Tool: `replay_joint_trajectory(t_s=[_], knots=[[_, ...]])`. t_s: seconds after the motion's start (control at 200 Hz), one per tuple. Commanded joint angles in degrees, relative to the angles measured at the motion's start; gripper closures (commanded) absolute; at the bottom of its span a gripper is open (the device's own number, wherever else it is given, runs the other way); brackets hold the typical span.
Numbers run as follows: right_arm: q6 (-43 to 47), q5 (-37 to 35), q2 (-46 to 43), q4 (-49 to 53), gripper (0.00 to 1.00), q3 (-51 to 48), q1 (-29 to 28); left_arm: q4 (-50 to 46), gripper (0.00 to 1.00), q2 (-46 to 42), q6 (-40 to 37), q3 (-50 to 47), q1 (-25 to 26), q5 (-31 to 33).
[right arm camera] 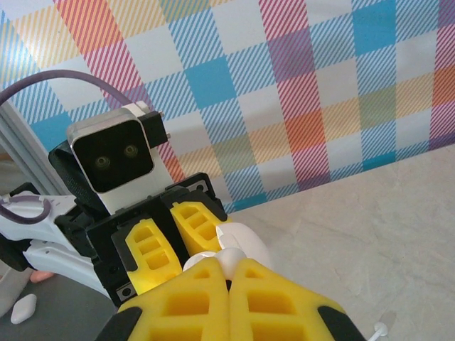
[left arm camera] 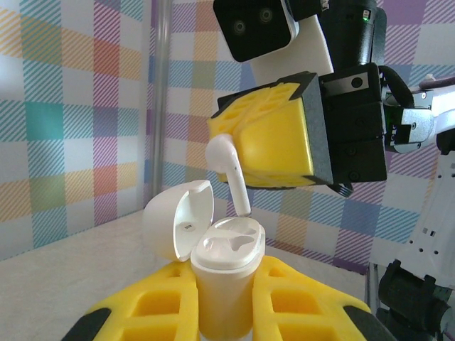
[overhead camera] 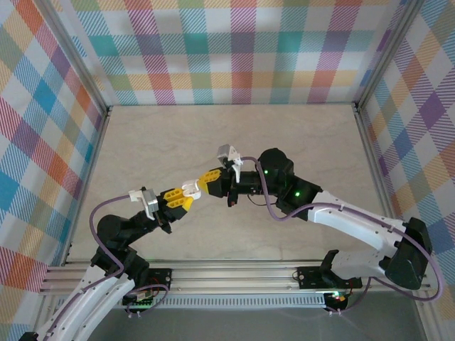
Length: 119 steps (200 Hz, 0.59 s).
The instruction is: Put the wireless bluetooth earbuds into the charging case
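1 charging case [left arm camera: 222, 264]: glossy white, rounded, lid [left arm camera: 178, 217] hinged open to the left. It stands upright, clamped in the left gripper [left arm camera: 226, 291]. Both moulded wells look empty. 1 white earbud [left arm camera: 227, 160]: smooth and stemmed, pinched by its head in the right gripper [right arm camera: 229, 266], stem down, tip at the case mouth, mid-table.

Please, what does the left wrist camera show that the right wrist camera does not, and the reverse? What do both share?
Left wrist view: the charging case upright, its lid open, and the white earbud, stem pointing down at a socket. Right wrist view: a small white stemmed piece lying on the table, probably another earbud. Both: the right gripper shut on the earbud, facing the left gripper that holds the case.
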State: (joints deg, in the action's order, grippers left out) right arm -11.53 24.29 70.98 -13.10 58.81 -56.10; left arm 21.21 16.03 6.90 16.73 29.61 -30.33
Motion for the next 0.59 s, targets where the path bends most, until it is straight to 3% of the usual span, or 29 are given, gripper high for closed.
replay_joint_trajectory(t_s=[0.0,0.59], knots=[[0.1,1.0,0.8,-2.3,1.00,0.9,-0.8,2.7,1.00,0.2,1.1,0.3,0.9,1.1],[0.5,-0.1,2.8,-1.6,1.00,0.0,-1.5,1.6,1.00,0.5,1.0,1.1,1.1,4.8]])
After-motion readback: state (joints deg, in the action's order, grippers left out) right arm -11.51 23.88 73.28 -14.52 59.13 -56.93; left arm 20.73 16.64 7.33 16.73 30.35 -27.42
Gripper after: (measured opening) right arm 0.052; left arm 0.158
